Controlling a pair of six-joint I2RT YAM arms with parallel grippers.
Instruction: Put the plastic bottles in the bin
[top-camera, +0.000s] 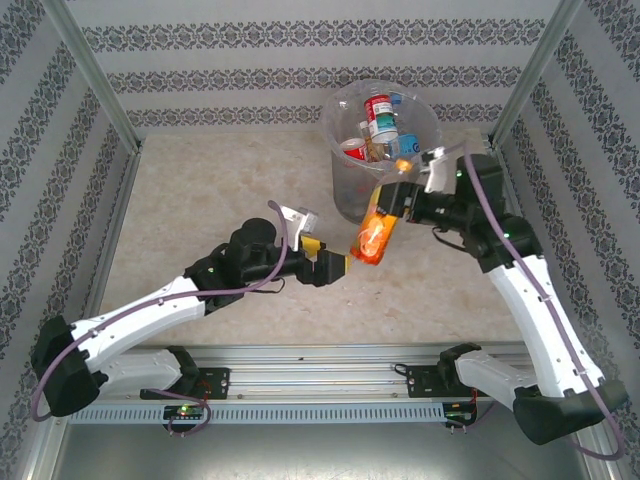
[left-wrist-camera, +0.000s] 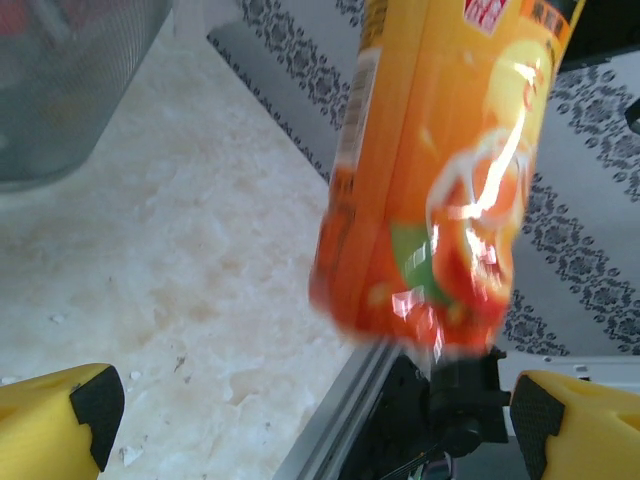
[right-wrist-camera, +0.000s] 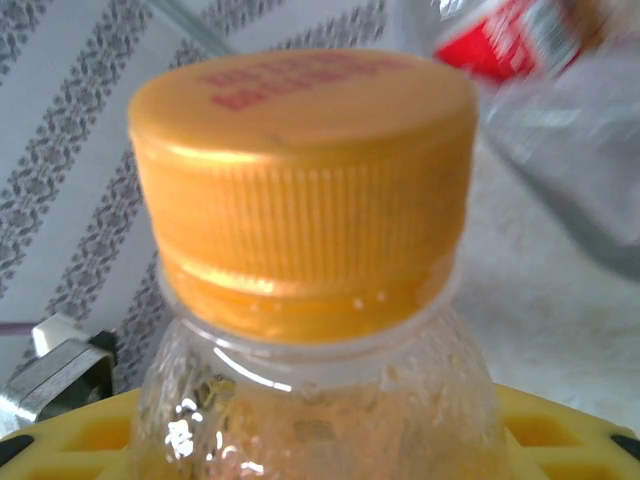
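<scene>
Step in hand: carrying one orange-labelled clear plastic bottle (top-camera: 373, 238) to the tall round grey bin lined with clear plastic (top-camera: 345, 195); judged mid-transfer, with the drop not yet made.
Right gripper (top-camera: 388, 208): closed part-way on the bottle's upper body, below the orange ribbed screw cap (right-wrist-camera: 300, 190); its yellow pads (right-wrist-camera: 560, 425) flank the clear shoulder.
Left gripper (top-camera: 330, 260): jaws wide, holding nothing; its yellow fingers with black tips (left-wrist-camera: 60, 420) stand either side of and below the bottle's base, not touching it.
Bottle position: in the air over the pale marble-patterned table (top-camera: 200, 200), hanging tilted with the cap end up toward the bin and the base toward the left gripper; it is just beside the bin's near wall, outside it.
Bin contents: several small plastic bottles (top-camera: 378, 108) with red and blue-green labels already lie inside.
Progress: judged late, since the overhead view shows no other bottle on the table.
Next move calls for: raising the right gripper until the bottle's base clears the rim, carrying it over the opening, then parting the jaws; the left arm should keep out of that path.
Risk: an upper-body grip leaves the base sticking out below, so the base could catch the rim or the liner.
</scene>
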